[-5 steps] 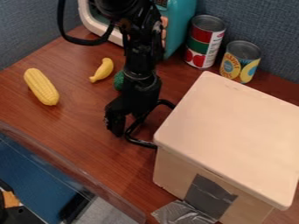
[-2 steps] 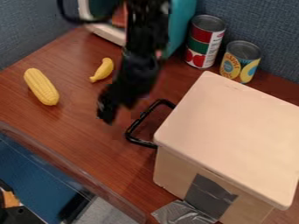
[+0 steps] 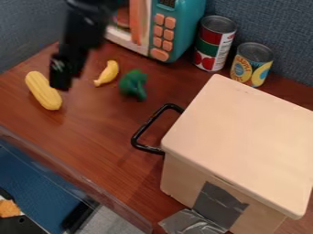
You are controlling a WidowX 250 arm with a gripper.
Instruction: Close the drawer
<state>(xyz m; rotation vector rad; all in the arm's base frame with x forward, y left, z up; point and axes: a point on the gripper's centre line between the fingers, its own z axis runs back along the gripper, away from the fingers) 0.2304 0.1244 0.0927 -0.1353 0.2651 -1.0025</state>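
Camera view: pale box (image 3: 245,137), flat-topped. Teal toy microwave (image 3: 187,23), beyond the box, apart from it. Black gripper (image 3: 61,80), well apart from the box, off its handle side; open or closed, cannot tell. Red-and-green can (image 3: 214,43) and yellow-labelled can (image 3: 251,64), near the box's far edge. Drawer's black handle (image 3: 144,130), jutting from the box; drawer face hidden. Toy corn (image 3: 43,91), green toy broccoli (image 3: 133,84), toy banana (image 3: 108,73), off the box's handle side.
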